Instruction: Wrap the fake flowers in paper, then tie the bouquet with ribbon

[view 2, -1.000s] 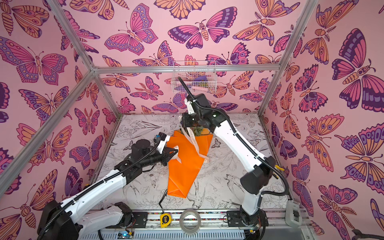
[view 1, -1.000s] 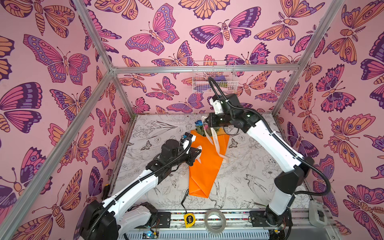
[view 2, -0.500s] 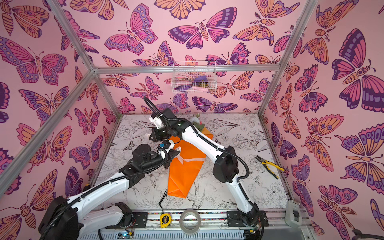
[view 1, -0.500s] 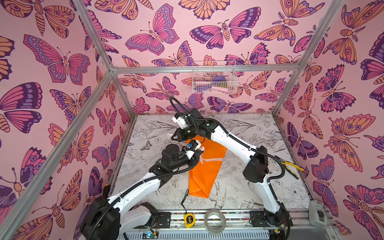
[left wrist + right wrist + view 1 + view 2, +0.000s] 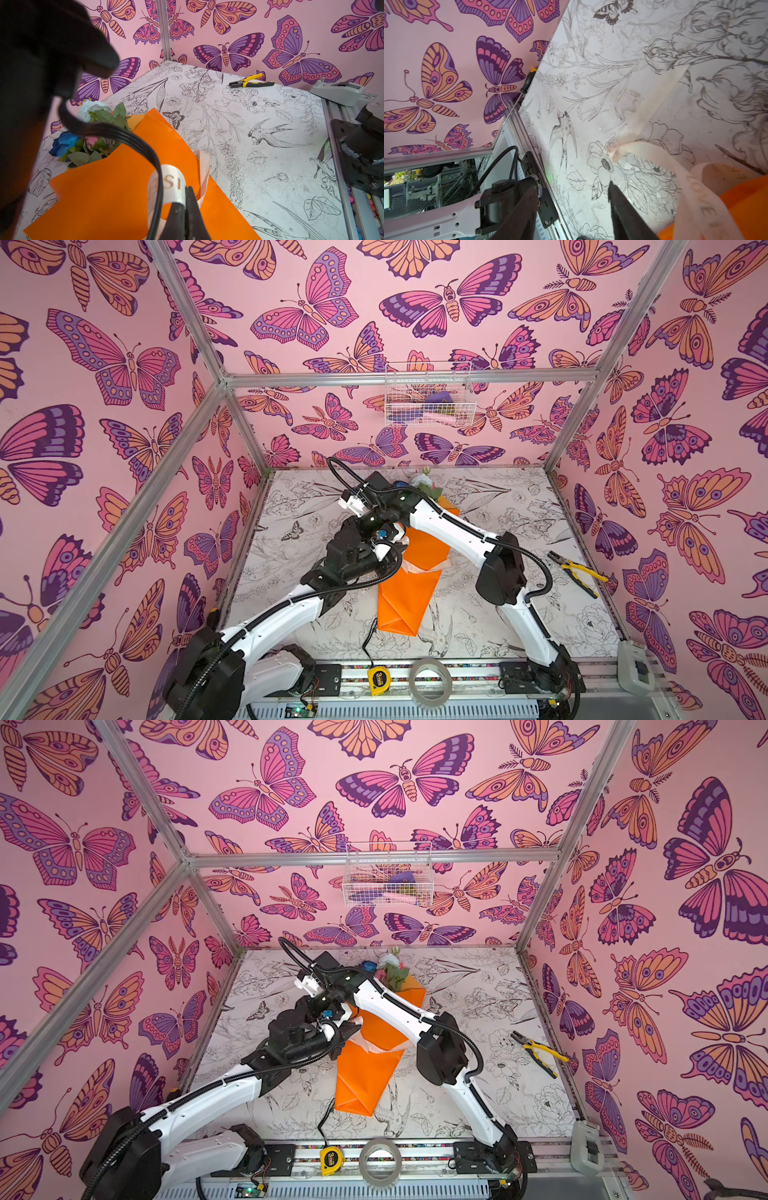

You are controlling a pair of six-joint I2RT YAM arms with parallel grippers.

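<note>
Centrally, item one: bouquet (image 5: 409,597) (image 5: 365,1077) (image 5: 116,187) of fake flowers, lying flat on the printed table (image 5: 519,614) in glossy orange wrap. Long axis runs back to front. The flower heads (image 5: 424,483) (image 5: 390,969) (image 5: 93,112), white, blue and pink among green leaves, point toward the back wall and slightly right. The folded, narrow foot points toward the front rail.

Item two: cream ribbon (image 5: 419,570) (image 5: 374,1048) (image 5: 172,182) (image 5: 695,182), lettered, crossing the bouquet's middle and looping up off the wrap.

Item three: left gripper (image 5: 395,566) (image 5: 184,199), at the bouquet's left edge, fingers pressed together on the ribbon's loop.

Item four: right gripper (image 5: 571,191), reaching over the bouquet's upper half to its left side. Fingers stand well apart with nothing between them; a ribbon tail runs just beside one finger.

Item five: yellow-handled pliers (image 5: 577,572) (image 5: 538,1052) (image 5: 249,81), well to the bouquet's right.

Item six: yellow tape measure (image 5: 377,676) (image 5: 331,1156) and tape roll (image 5: 430,680) (image 5: 380,1160), on the rail just beyond the bouquet's foot.

Item seven: wire basket (image 5: 428,402) (image 5: 386,882), on the back wall above the flower end.
</note>
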